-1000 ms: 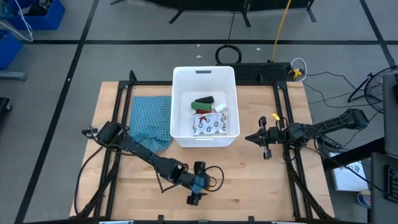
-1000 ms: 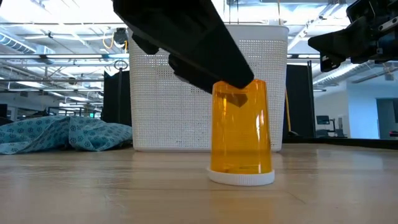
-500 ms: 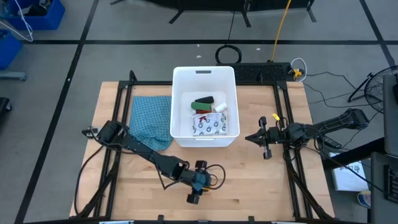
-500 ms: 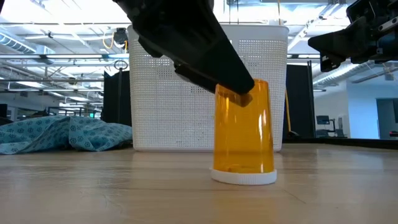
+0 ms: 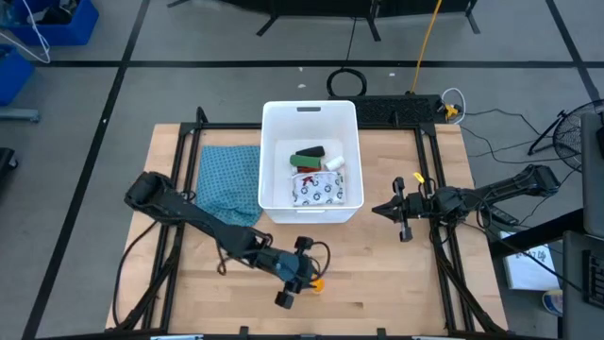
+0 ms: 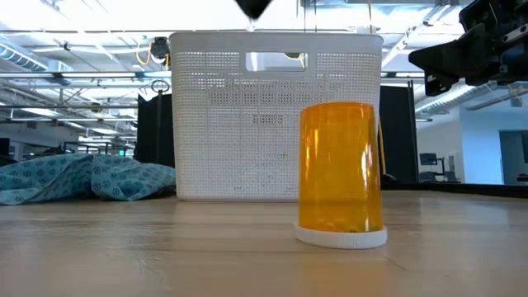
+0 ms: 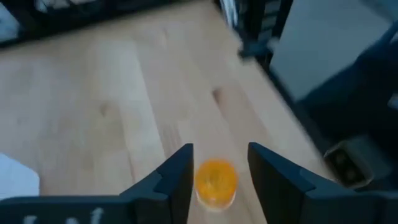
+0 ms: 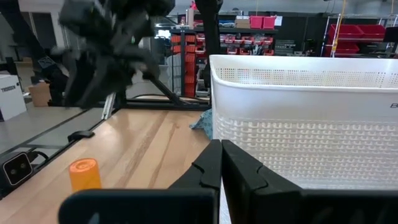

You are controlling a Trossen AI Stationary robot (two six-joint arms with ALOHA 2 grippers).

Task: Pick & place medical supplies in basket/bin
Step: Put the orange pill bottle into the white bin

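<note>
- The orange vial (image 5: pixel 317 284) stands cap-down on the worktop (image 5: pixel 377 274), just below the left end effector (image 5: pixel 295 280), whose fingers (image 7: pixel 177 180) are spread with the vial showing between them, untouched.
- The right end effector (image 5: pixel 400 211) hovers right of the white basket (image 5: pixel 310 116), its fingers pressed together.
- Inside the basket lie a white pouch with dark pattern (image 5: pixel 320 193), and black, green, red and white small rolls.
- A teal checked cloth (image 5: pixel 229 179) sits crumpled just left of the basket.
- The low view shows the vial (image 6: pixel 341 176) in front of the basket's perforated wall (image 6: pixel 214 124), which hides the contents that the high view shows.
</note>
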